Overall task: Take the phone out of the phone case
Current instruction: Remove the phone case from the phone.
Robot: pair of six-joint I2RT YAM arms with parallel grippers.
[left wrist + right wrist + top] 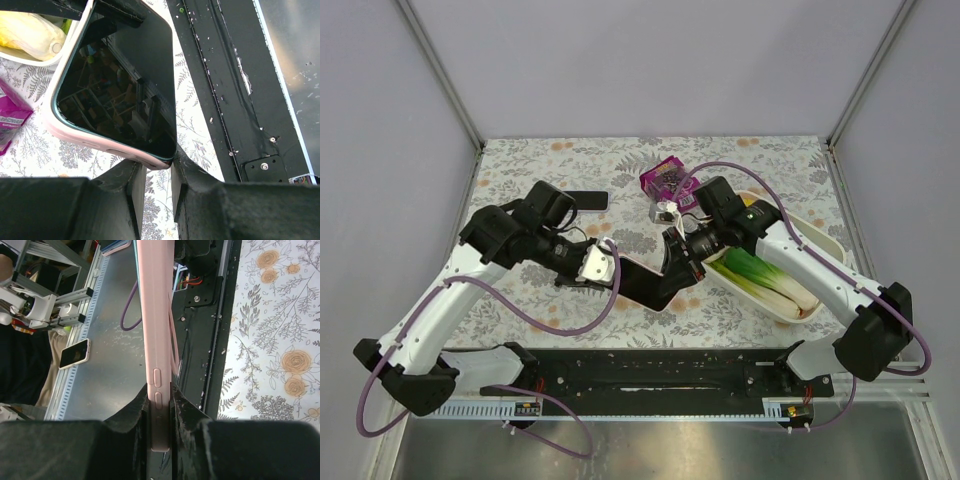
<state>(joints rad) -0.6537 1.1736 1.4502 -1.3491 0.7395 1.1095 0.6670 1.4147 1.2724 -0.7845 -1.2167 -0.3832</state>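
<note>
Over floral table (520, 170), phone (120, 75) sits in pink case (155, 315) (leeks (760, 272) in tray (825, 243)).

Floral table (520, 170) bears purple packet (663, 176), white tray (823, 238).

— Any writing you can read?

— Not a word. The purple packet (9, 117), off to the left of the left gripper (157, 172), has white lettering, but it is too blurred to make out.

— And the sticker (306, 178) on the black plate (240, 100), to that gripper's right?

— The frame edge cuts it off, and its marks are too small to tell.

— The phone (120, 85) just ahead of the gripper?

— Its dark screen gives only reflections, with no legible text.
</note>
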